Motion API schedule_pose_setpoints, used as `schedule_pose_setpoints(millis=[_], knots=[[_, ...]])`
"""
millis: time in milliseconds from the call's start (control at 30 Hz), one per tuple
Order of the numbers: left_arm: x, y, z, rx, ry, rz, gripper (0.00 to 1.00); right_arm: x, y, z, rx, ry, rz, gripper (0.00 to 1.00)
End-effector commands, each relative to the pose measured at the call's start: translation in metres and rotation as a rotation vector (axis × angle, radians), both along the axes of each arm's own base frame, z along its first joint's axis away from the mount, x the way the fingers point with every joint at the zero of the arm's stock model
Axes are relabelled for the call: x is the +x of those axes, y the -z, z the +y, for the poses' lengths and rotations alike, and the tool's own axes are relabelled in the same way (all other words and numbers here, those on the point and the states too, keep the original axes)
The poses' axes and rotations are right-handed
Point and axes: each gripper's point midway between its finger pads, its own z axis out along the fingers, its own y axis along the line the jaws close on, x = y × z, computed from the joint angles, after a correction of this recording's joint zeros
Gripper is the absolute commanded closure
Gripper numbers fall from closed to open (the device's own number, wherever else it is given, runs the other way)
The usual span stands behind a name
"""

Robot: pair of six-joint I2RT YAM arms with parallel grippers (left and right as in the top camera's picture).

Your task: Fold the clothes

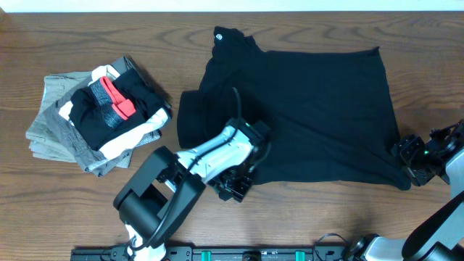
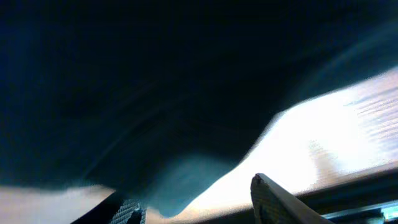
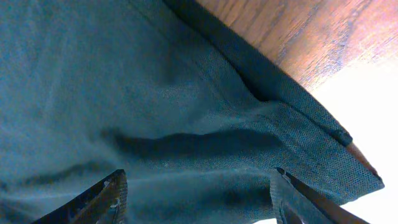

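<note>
The black T-shirt [image 1: 304, 116] lies spread on the wooden table, with its white neck label [image 1: 220, 32] at the top left and one side folded over at the left. My left gripper [image 1: 238, 187] is at the shirt's lower left edge, jaws open [image 2: 196, 202], with a fold of the black shirt [image 2: 186, 180] hanging between the fingers. My right gripper [image 1: 407, 161] is at the shirt's lower right corner, jaws open [image 3: 199, 193] over the hemmed corner of the shirt [image 3: 186, 124].
A stack of folded gray and white garments [image 1: 65, 130], topped by a smaller black piece with a red patch [image 1: 116, 98], sits at the left. Bare wooden table [image 1: 87, 29] surrounds the shirt.
</note>
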Motion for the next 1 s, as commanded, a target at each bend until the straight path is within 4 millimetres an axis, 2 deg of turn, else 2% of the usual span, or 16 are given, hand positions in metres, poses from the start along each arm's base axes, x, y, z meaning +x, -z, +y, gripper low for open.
schedule_pose_setpoints(millis=[0, 67, 133, 233, 267, 400, 467, 600, 667, 733, 800, 967], knots=[[0.005, 0.001, -0.01, -0.051, 0.092, -0.039, 0.41, -0.001, -0.001, 0.0, 0.004, -0.003, -0.01, 0.28], [0.012, 0.004, -0.016, -0.074, 0.095, -0.074, 0.43, -0.001, -0.002, 0.0, 0.004, -0.003, -0.01, 0.28], [0.021, 0.007, -0.017, -0.071, 0.104, -0.117, 0.51, -0.001, -0.001, 0.0, 0.004, -0.003, -0.01, 0.28], [0.033, 0.008, -0.01, -0.021, 0.103, -0.181, 0.88, -0.002, -0.001, 0.0, 0.006, -0.003, -0.007, 0.28], [0.035, 0.007, -0.007, -0.004, 0.097, -0.193, 0.94, -0.002, -0.001, 0.0, 0.006, -0.003, -0.007, 0.28], [0.039, -0.013, 0.002, 0.035, 0.042, -0.193, 0.94, -0.002, -0.001, 0.001, 0.008, -0.003, -0.006, 0.28], [0.03, -0.035, -0.002, -0.01, 0.04, -0.144, 0.94, -0.002, -0.001, 0.001, 0.009, -0.003, -0.004, 0.28], [-0.003, -0.092, -0.013, -0.19, 0.12, -0.012, 0.94, -0.002, -0.001, 0.001, 0.009, -0.003, -0.004, 0.28], [-0.006, -0.11, -0.011, -0.231, 0.157, -0.033, 0.94, -0.002, -0.001, 0.001, 0.008, -0.003, -0.005, 0.28], [0.0, -0.122, -0.014, -0.292, 0.189, -0.099, 0.94, -0.002, -0.001, 0.0, 0.007, -0.003, -0.006, 0.28], [0.014, -0.127, -0.015, -0.315, 0.194, -0.18, 0.94, -0.002, -0.001, 0.0, 0.006, -0.003, -0.007, 0.28], [0.071, -0.116, -0.002, -0.247, 0.167, -0.375, 0.89, -0.002, -0.001, 0.001, 0.008, -0.003, -0.005, 0.28]])
